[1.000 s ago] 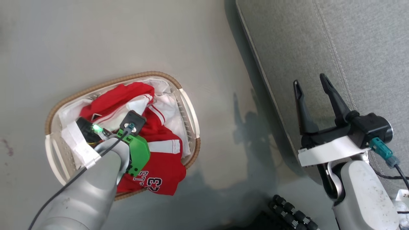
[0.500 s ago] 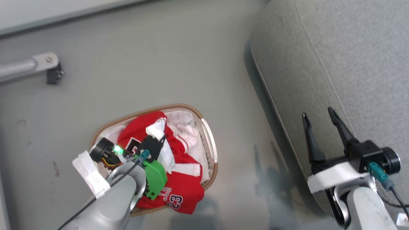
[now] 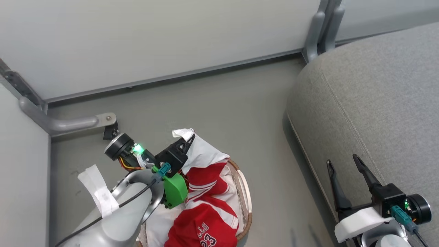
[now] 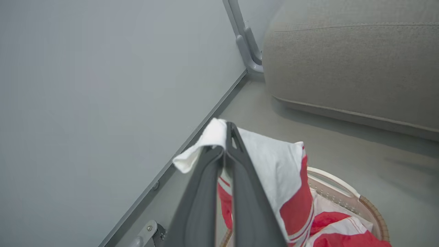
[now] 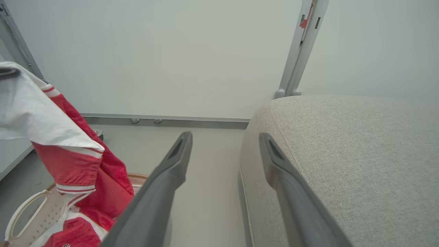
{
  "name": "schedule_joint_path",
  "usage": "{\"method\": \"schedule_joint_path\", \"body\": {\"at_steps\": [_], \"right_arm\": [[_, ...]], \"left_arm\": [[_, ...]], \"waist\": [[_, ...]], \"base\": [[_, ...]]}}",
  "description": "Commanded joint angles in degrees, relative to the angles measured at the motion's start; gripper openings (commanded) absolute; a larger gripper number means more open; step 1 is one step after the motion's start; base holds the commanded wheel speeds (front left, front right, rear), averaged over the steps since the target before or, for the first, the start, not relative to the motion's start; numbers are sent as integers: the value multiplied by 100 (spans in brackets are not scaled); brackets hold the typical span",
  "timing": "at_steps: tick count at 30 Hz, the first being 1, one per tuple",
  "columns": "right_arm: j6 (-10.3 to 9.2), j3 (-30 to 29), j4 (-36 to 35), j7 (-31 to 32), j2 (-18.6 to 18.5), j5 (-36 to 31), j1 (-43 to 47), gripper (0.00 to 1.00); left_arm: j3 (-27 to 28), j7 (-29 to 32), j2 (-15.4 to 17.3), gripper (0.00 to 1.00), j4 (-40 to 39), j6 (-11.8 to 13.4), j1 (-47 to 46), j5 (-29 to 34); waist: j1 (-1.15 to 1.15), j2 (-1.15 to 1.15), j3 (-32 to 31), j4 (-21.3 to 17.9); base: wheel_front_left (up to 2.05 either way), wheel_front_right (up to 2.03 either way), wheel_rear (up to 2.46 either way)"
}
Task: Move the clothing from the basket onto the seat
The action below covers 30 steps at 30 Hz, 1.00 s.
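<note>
Left gripper [image 3: 189, 140] pinches the red jersey [image 3: 205, 178] over the basket [image 3: 245, 202]; the sofa [image 3: 377, 103] lies rightward, by the wide-open right gripper [image 3: 342, 159].

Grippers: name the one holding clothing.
The left gripper, shut on the white panel of a red garment hanging over the basket; the right gripper stands open and empty.

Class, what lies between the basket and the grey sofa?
Only bare grey floor, as the head view shows; the basket and the sofa stand apart.
</note>
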Motion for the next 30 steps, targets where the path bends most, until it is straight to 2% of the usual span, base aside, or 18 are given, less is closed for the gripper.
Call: {"method": "schedule_joint_path", "body": {"at_steps": [1,13,21,30], "right_arm": [[-4,-6,5,-28,-21,-35,151,100],[-4,92,-11,-28,-21,-34,281,100],[-4,252,-6,-28,-20,-19,138,100],[-4,534,8,-28,-20,32,-36,100]], "left_arm": [[-31,-22,79,0,-177,22,-185,139],[-52,4,197,0,-739,73,-1252,465],[14,98,207,0,-676,45,-1904,433],[-110,156,67,0,-489,17,-2390,374]], "waist": [[0,0,-683,300],[0,0,-1007,312],[0,0,-1077,239],[0,0,-1110,256]], "base": [[0,0,0],[0,0,0],[0,0,0],[0,0,0]]}}
